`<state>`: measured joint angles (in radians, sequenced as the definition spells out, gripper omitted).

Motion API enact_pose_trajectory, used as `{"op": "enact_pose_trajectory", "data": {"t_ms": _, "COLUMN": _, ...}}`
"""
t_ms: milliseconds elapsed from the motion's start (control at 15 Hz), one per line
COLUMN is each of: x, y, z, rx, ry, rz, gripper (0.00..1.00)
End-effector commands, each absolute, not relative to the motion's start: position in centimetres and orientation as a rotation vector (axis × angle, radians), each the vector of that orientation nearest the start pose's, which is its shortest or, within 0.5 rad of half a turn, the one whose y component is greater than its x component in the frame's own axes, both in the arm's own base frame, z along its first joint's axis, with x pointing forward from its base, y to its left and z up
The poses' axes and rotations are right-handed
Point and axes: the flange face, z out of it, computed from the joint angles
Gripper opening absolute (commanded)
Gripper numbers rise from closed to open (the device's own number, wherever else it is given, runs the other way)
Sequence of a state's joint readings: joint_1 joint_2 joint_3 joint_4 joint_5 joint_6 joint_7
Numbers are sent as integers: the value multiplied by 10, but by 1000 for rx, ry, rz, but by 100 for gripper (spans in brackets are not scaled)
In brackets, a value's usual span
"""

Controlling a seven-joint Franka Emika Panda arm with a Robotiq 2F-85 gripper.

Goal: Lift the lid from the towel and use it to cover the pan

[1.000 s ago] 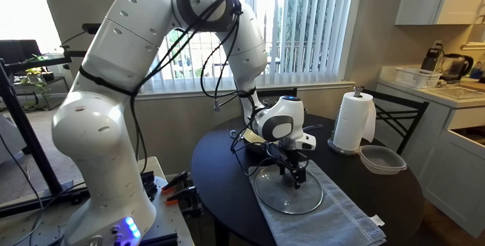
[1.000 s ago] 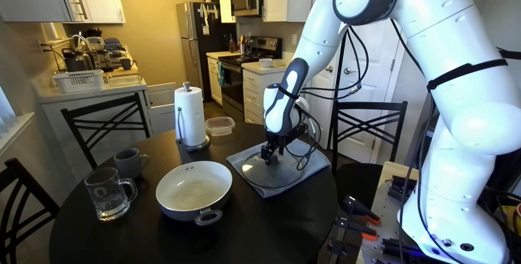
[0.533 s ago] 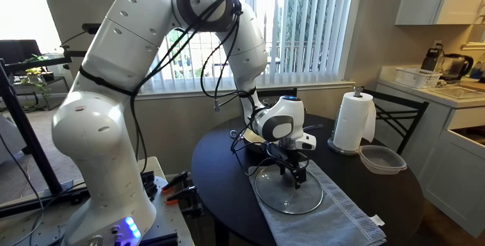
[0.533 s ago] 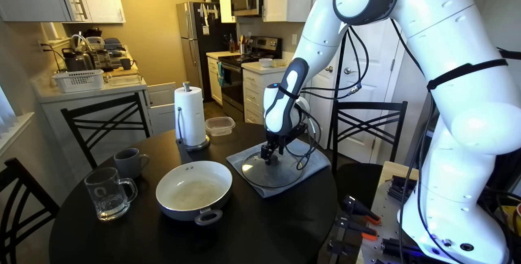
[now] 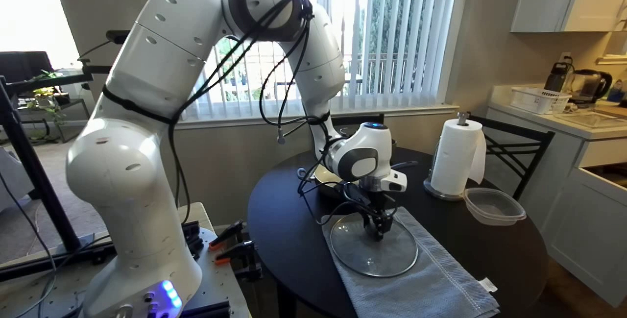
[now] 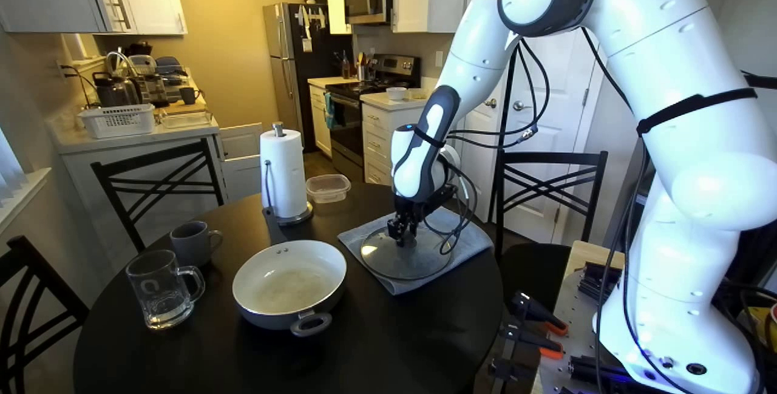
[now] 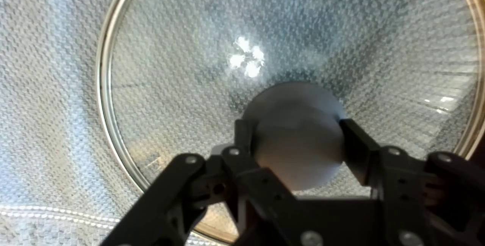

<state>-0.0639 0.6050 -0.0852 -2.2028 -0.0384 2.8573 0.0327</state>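
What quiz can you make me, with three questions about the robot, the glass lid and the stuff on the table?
1. True or false: the lid lies on the towel.
2. Pick one. What is between the jaws? A, the paper roll; B, the lid's knob; C, the plastic tub.
3. Count: how many mugs stand on the table with the pan?

Key
1. True.
2. B. The jaws are closing on it, one on each side.
3. Two: a glass mug and a grey mug.
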Motion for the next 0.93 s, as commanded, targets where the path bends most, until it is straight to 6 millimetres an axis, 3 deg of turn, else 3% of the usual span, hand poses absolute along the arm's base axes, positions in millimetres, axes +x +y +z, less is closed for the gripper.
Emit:
{"op": "enact_pose_trajectory", "data": {"t_ms": 0, "x": 537, "y": -85, "z": 114, "rx": -3183, "ry": 211, "rz": -113, "gripper": 33}}
{"op": "enact_pose_trajectory", "data": {"t_ms": 267, "x": 536, "y": -87, "z": 115, "rx": -3188, "ry": 229, "rz": -102, "gripper": 33}}
{"op": "enact_pose_trajectory", "data": {"t_ms": 400, "x": 533, "y": -86, "z": 125, "rx": -3181, "ry": 253, "rz": -106, "gripper": 33}}
{"op": "enact_pose_trajectory", "data": {"t_ms": 867, "x": 524, "y": -82, "z": 200, "rx": -3177, "ry": 263, "rz": -227, "gripper": 33}}
